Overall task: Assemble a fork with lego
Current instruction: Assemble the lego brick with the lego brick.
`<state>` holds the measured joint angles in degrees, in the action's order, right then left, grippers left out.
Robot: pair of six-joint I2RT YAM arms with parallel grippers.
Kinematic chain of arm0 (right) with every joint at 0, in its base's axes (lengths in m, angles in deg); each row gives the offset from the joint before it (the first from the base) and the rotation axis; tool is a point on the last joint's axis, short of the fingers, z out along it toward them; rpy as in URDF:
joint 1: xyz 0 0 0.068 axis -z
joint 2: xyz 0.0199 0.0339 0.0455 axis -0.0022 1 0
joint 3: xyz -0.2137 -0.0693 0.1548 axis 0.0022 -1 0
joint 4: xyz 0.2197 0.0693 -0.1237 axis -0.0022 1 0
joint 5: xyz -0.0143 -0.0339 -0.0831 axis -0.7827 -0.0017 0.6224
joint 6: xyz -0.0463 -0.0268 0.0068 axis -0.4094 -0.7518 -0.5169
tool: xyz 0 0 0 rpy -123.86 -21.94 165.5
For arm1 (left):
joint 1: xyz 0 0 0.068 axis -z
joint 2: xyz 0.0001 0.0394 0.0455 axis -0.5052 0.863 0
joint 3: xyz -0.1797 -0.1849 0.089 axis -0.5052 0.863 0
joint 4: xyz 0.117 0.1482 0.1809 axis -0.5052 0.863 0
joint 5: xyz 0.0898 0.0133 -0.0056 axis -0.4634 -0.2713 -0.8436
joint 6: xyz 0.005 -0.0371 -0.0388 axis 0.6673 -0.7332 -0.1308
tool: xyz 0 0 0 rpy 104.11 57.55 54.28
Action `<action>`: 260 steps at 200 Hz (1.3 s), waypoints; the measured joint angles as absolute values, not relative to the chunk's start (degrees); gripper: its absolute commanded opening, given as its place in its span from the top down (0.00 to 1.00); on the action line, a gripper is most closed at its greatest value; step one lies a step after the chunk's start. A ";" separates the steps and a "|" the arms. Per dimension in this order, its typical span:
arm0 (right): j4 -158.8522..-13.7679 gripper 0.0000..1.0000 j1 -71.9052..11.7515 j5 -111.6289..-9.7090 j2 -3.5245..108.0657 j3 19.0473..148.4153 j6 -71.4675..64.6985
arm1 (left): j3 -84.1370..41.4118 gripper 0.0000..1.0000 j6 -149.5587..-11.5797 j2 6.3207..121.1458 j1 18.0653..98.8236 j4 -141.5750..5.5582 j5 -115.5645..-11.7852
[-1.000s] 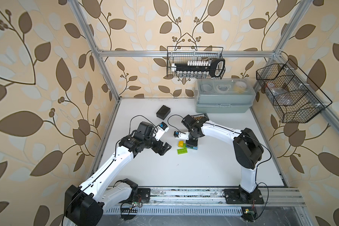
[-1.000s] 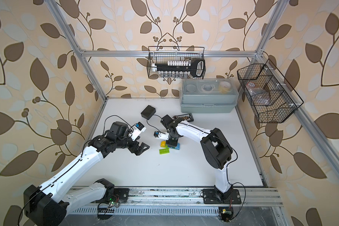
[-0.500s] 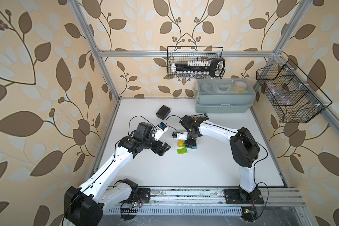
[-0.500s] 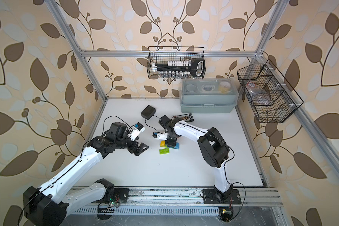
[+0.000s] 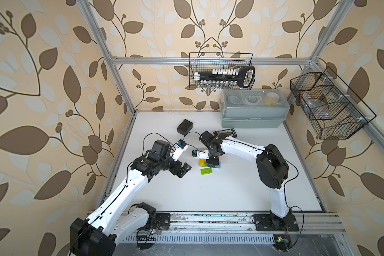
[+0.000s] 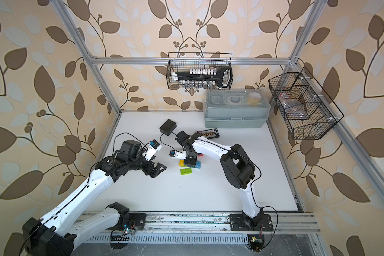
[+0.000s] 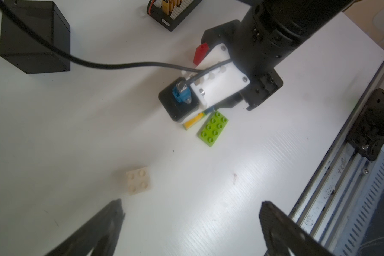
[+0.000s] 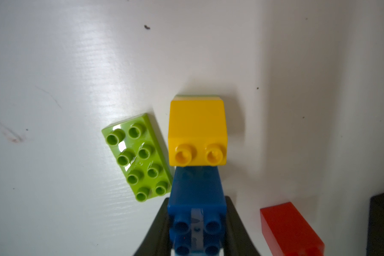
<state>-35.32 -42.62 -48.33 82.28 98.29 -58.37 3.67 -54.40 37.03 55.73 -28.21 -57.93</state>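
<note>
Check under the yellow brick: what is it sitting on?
A thin green strip shows beneath the yellow brick at one edge. The rest is covered by the yellow brick itself, so its full shape cannot be seen.

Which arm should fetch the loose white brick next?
Left. The left hand is open and empty, with the white brick just ahead of it; the right hand is shut on the blue brick.
</note>
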 measured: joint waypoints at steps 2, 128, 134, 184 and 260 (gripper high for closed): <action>-35.32 1.00 -42.62 -48.31 82.28 98.29 -58.46 | 3.69 0.01 -54.40 37.01 55.67 -28.21 -57.93; -36.04 1.00 -40.98 -48.70 81.49 97.56 -62.92 | 3.76 0.01 -54.31 38.94 55.40 -28.41 -57.80; -36.06 1.00 -40.95 -48.86 81.38 97.46 -62.79 | 3.76 0.01 -54.27 38.96 55.40 -28.39 -57.80; -35.45 1.00 -40.69 -50.01 79.28 97.35 -62.16 | 3.76 0.01 -53.96 36.99 55.40 -28.58 -57.82; -32.59 1.00 -44.52 -50.43 77.01 97.39 -63.23 | 3.95 0.01 -52.65 31.64 55.40 -25.59 -57.77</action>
<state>-32.59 -44.52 -50.43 77.01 97.39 -63.23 3.95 -52.65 31.64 55.40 -25.59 -57.77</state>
